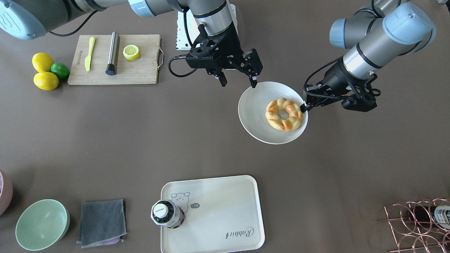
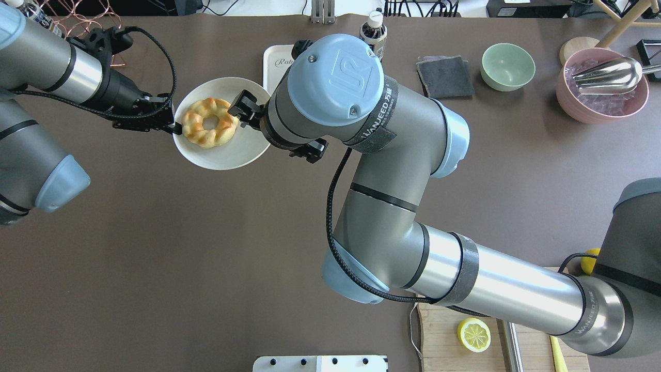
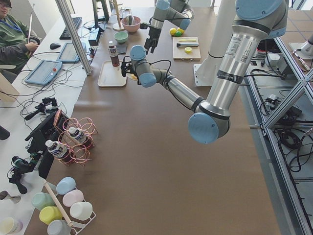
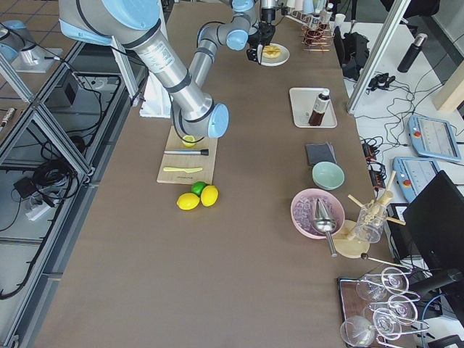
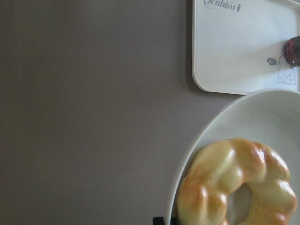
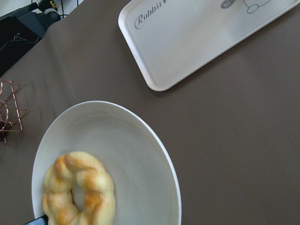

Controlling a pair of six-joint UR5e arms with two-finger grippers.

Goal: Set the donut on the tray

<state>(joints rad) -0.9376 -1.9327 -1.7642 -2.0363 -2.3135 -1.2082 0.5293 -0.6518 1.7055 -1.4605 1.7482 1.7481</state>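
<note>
Exterior front-facing view puts the donut (image 1: 284, 114) flat on a round white plate (image 1: 253, 105), a little off centre toward the side where the left end effector (image 1: 304, 107) meets the rim. That end effector is narrow, its fingers pinched together on the plate's edge beside the donut; the left wrist camera shows only a dark fingertip at the rim, with the pastry's ridged, golden surface just above it. The right end effector (image 1: 239, 85) hangs over the far side of the plate with its jaws spread wide and nothing between them; one fingertip sits at the plate's rim and the other is out over the bare counter (image 1: 140, 133). The tray (image 1: 225, 203) lies well apart from the plate, nearer the operators' edge of the counter, with its bear drawing and "Rabbit" script showing. A dark bottle (image 1: 165, 213) with a white cap stands upright on the tray's corner next to the bear. Off to the robot's right, a wooden cutting board (image 1: 140, 70) carries a lemon slice (image 1: 131, 52). Beside the tray on that same side lie a folded grey cloth (image 1: 102, 221) and a pale green bowl (image 1: 42, 224).
</note>
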